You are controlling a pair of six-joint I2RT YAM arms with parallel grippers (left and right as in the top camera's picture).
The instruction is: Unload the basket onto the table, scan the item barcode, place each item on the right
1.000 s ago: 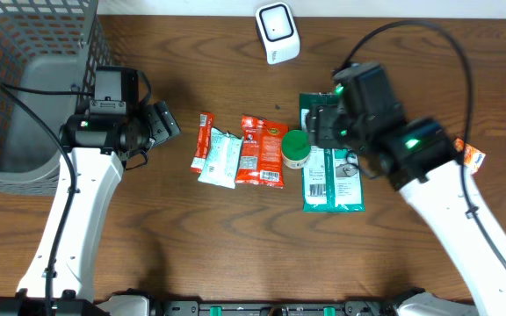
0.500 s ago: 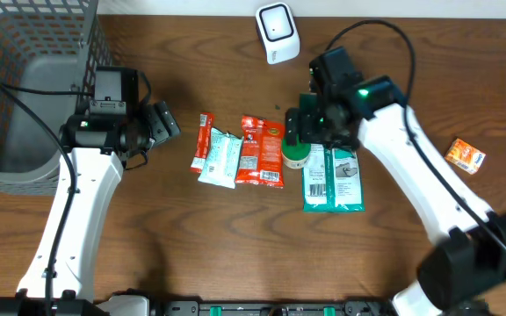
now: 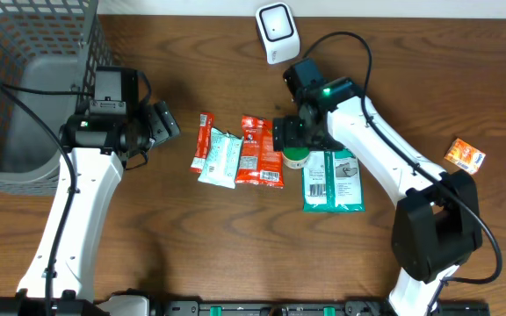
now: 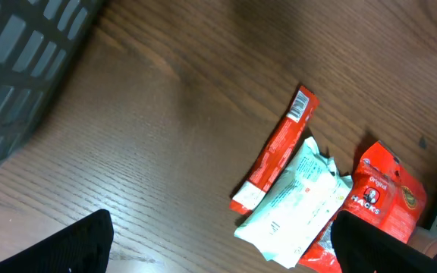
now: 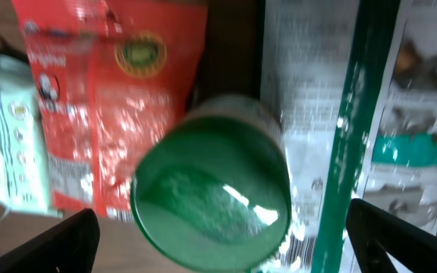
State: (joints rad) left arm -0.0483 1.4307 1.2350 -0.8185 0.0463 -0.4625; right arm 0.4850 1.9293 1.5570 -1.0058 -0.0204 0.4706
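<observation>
The right gripper (image 5: 220, 227) hangs with its jaws spread wide, holding nothing. Directly below it, between the two dark fingers, sits the green-lidded jar (image 5: 211, 193). The jar has a round, glossy, dark green cap, and a sliver of pale body shows past the cap's far edge. The cap faces up at the wrist camera, so the jar's long axis runs roughly up and down. Whether it stands dead upright cannot be told. From overhead, only a bit of the jar (image 3: 295, 158) shows under the gripper.

Just to one side of the jar lies a red Hacks pouch (image 5: 112, 98). On the other side is a flat green-and-white pack (image 5: 340, 114), which the jar overlaps. Beyond the pouch is a pale mint wrapper (image 3: 220, 158), then a red stick pack (image 3: 203, 140).

Farther off, past the right gripper toward the table's back edge, stands the white scanner (image 3: 277, 32). Well apart, the left gripper (image 3: 161, 123) is also spread and empty, beside a grey basket (image 3: 25, 79).
</observation>
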